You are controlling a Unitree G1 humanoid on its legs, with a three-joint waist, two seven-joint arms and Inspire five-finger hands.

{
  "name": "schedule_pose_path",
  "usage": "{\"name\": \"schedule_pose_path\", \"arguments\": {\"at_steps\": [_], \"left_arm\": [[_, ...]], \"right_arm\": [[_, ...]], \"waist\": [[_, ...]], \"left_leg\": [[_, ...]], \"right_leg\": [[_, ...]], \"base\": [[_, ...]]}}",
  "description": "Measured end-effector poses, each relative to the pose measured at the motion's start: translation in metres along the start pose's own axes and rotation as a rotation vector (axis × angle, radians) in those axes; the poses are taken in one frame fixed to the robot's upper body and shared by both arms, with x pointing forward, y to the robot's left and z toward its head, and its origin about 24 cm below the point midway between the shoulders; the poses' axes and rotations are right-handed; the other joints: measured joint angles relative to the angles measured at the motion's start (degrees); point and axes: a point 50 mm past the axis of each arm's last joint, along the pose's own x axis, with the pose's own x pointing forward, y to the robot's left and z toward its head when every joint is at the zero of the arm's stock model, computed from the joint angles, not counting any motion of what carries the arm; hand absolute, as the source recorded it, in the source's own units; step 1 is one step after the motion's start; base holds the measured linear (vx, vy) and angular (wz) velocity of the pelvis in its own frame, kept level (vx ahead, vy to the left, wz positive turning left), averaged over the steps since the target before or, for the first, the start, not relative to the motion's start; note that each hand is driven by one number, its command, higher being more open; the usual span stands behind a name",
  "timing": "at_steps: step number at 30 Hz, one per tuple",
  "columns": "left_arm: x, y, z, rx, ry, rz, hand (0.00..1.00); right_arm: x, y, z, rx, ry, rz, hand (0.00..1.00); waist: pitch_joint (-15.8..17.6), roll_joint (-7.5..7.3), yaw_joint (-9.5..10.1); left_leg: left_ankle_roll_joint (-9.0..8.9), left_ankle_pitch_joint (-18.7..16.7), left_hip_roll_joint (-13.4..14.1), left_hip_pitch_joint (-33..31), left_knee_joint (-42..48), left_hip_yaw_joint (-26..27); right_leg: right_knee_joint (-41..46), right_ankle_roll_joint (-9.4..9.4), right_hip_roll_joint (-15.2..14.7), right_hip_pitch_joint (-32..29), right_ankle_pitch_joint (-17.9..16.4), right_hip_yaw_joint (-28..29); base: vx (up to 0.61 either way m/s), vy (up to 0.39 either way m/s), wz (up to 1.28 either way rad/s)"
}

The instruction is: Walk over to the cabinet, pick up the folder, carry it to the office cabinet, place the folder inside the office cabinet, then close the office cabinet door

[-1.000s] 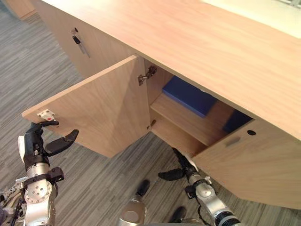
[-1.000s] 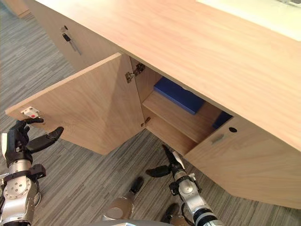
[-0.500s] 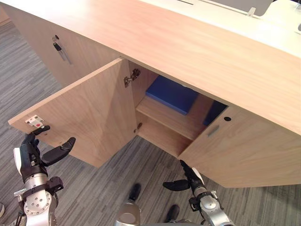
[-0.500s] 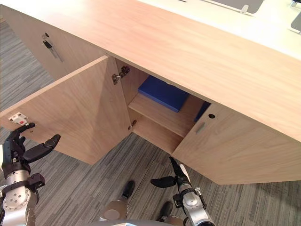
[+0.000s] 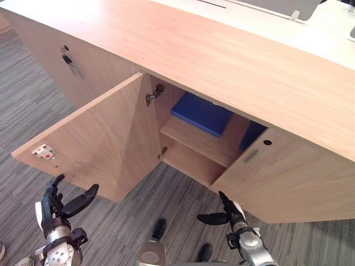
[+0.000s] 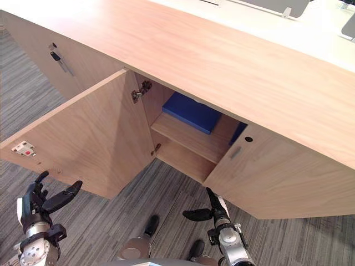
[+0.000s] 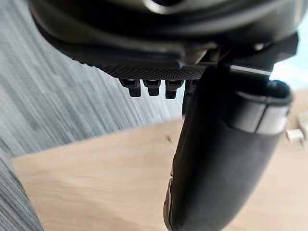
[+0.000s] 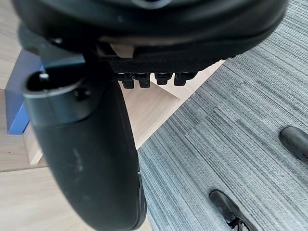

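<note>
While one door stands open, folder (image 5: 201, 113) lies on one shelf (image 5: 191, 137).

We note left hand (image 5: 62, 204): dark, slender fingers, white panel along one side, black collar beneath. Below it, left wrist (image 5: 57, 256): silver-grey round housing, small dark screws. We note right hand (image 5: 224, 214): dark, white patch; silver-grey forearm (image 5: 250, 250). Close up, we see textured black palm (image 7: 144, 72), bulky rounded thumb (image 7: 216, 159), grey band.

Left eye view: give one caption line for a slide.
Open left hand and right hand face the open cabinet; folder on its shelf.
</note>
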Motion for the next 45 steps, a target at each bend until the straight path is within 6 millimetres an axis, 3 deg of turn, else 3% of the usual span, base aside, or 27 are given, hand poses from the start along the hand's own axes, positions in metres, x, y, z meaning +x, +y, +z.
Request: {"name": "schedule_pose_path", "arguments": {"at_steps": [5,9,19,21,25,29,31,36,45], "left_arm": [[0.005,0.027,0.01,-0.013,-0.034,0.11,1.0],[0.016,0.045,0.034,0.02,-0.12,0.161,1.0],[0.053,0.04,0.115,0.088,-0.397,0.103,1.0],[0.054,0.04,0.119,0.106,-0.407,0.096,1.0],[0.053,0.03,0.112,0.116,-0.385,0.054,1.0],[0.044,0.01,0.086,0.084,-0.311,-0.009,1.0],[0.029,-0.004,0.07,-0.025,-0.273,-0.004,1.0],[-0.01,-0.011,0.037,-0.104,-0.192,-0.031,1.0],[-0.043,-0.038,-0.008,-0.203,0.01,-0.111,1.0]], "right_arm": [[0.0,0.0,-0.003,-0.001,0.011,0.001,1.0],[-0.001,0.0,-0.003,-0.001,0.013,0.001,1.0],[-0.006,-0.006,-0.014,-0.012,0.042,0.003,1.0],[-0.009,-0.006,-0.019,-0.01,0.057,0.003,1.0],[-0.012,-0.005,-0.025,-0.007,0.073,0.007,1.0],[-0.012,-0.005,-0.024,-0.005,0.072,0.005,1.0],[-0.014,-0.006,-0.028,0.012,0.083,-0.008,1.0],[-0.018,-0.008,-0.036,0.04,0.109,-0.029,1.0],[-0.024,-0.006,-0.046,0.075,0.148,-0.061,1.0]], "waist": [[0.1,0.74,0.23],[0.1,1.16,0.33],[-0.2,2.29,-0.07],[-0.2,2.3,-0.17],[-0.2,2.23,-0.08],[-0.7,2.19,-0.32],[-0.8,2.01,-0.51],[-0.9,2.05,-0.54],[-0.9,2.1,-1.6]], "left_leg": [[0.0,0.0,-0.2,0.0,0.0,-1.7],[-0.05,-0.1,-0.2,0.0,0.0,-1.9],[0.01,-0.6,0.1,0.7,0.0,-0.4],[0.03,-0.7,0.2,0.6,0.0,-0.3],[0.01,-0.8,0.4,0.8,0.0,0.7],[0.03,-1.1,0.7,1.4,-0.1,3.0],[0.03,-1.1,0.8,1.4,-0.2,3.7],[0.07,-1.1,0.8,1.9,-0.3,5.3],[-0.01,-0.8,0.2,1.2,-0.3,5.5]], "right_leg": [[0.2,-0.38,0.0,0.9,-1.1,-1.8],[0.4,-0.37,0.0,1.0,-1.4,-2.0],[0.4,-0.31,0.1,1.0,-1.4,-0.6],[0.4,-0.16,0.1,0.9,-1.3,-0.5],[0.4,0.14,0.1,0.6,-1.0,0.4],[0.4,0.06,0.2,0.0,-0.4,2.7],[0.4,0.03,0.2,-0.3,0.0,3.4],[0.4,0.06,0.1,-0.6,0.5,4.9],[0.4,0.63,-0.6,-1.2,0.6,4.6]], "base": [[0.01,-0.029,0.19],[0.01,-0.012,0.03],[0.0,-0.003,-0.06],[0.01,-0.004,-0.04],[0.01,0.001,-0.12],[-0.03,0.011,-0.29],[-0.04,0.011,-0.15],[-0.03,0.011,-0.16],[-0.05,0.01,0.02]]}}
